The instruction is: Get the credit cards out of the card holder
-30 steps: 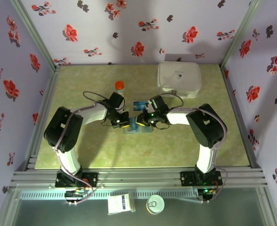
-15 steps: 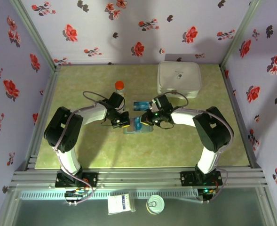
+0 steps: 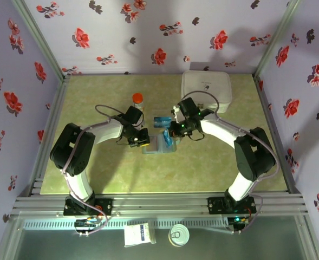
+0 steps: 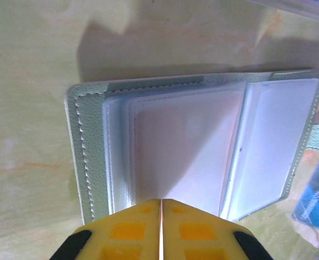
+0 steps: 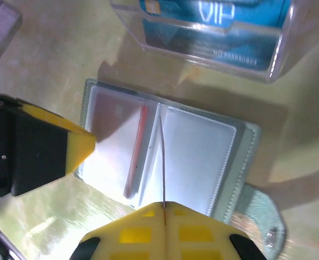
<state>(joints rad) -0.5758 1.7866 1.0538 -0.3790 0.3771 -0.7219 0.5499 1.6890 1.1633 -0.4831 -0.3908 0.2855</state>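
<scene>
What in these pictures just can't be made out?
Right wrist view: the thin sheet in the right hand is edge-on; card or sleeve, unclear.
Left wrist view: the blue card is cut off by the frame's right edge.
Top view: the card holder is too small to count its cards.

**Legible markings**

1. Blue card point(image 5: 213, 21), right wrist view, lying under a clear cover: large white letters "VIP". Below them is a smaller white line that starts "NO" and runs on as a string of digits. The digits are too fine to read with certainty.
2. Blue card edge point(image 4: 315, 203), left wrist view: faint white lettering, not legible.
3. White case point(image 3: 206, 91), top view: a small dark mark on the lid, too small to read.
4. White packet point(image 3: 138, 234), top view, in front of the arm bases: a blue label, text not legible.
</scene>
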